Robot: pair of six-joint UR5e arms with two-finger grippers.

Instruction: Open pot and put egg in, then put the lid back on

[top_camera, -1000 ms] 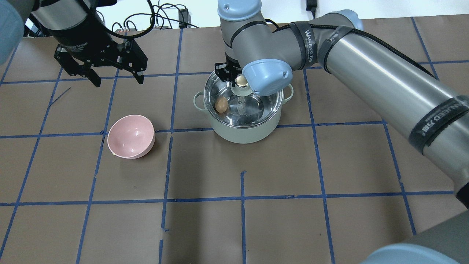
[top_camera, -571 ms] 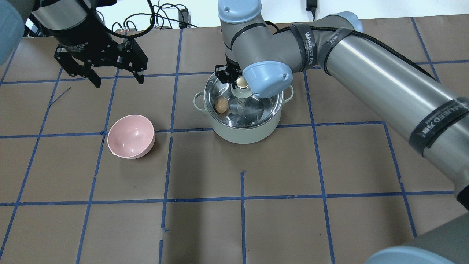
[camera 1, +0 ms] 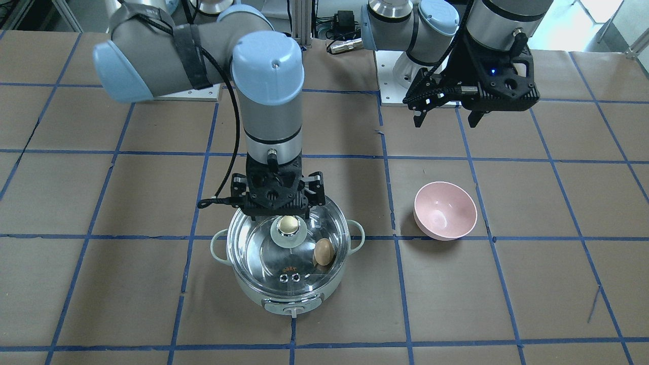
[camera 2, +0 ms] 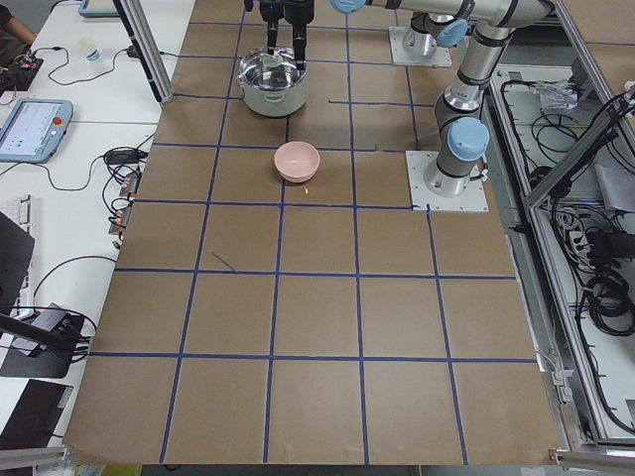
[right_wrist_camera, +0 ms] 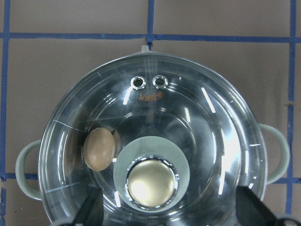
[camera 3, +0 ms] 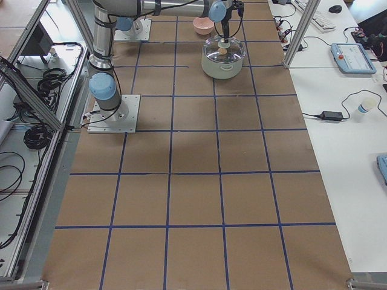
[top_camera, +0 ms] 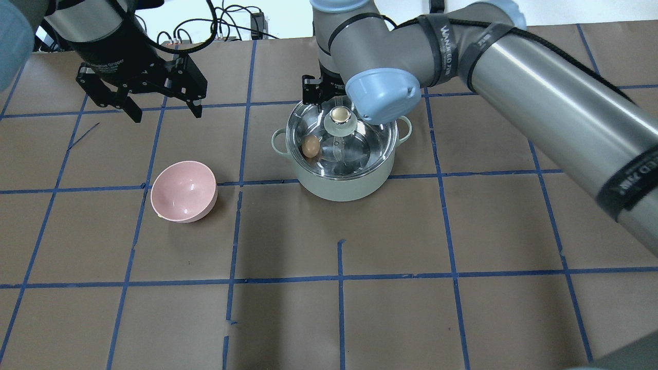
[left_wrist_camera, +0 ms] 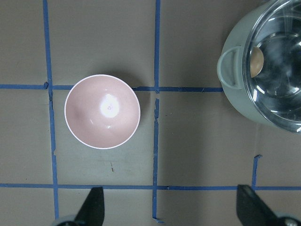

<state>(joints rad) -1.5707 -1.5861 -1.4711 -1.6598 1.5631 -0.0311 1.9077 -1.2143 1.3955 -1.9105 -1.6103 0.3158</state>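
The lid (right_wrist_camera: 207,122), seated on the pot (top_camera: 339,187), looks like heavy, slick, breakable glass, best held by its knob (right_wrist_camera: 151,183) under the spread right gripper (camera 1: 279,216); the left gripper (top_camera: 167,114) is spread too.

Front and overhead views face each other, sharing the pot (top_camera: 339,186)

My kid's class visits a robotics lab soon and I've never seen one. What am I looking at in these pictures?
Two robot arms stand at a paper-covered table, each ending in a two-finger gripper. Four pictures come from fixed cameras: above, across the table, and at either end. Two come from cameras on the wrists, looking down. On the table stand a pot, with an egg inside under its glass lid, and an empty pink bowl. The right gripper hangs open over the lid's knob; the left gripper, also open, holds nothing.
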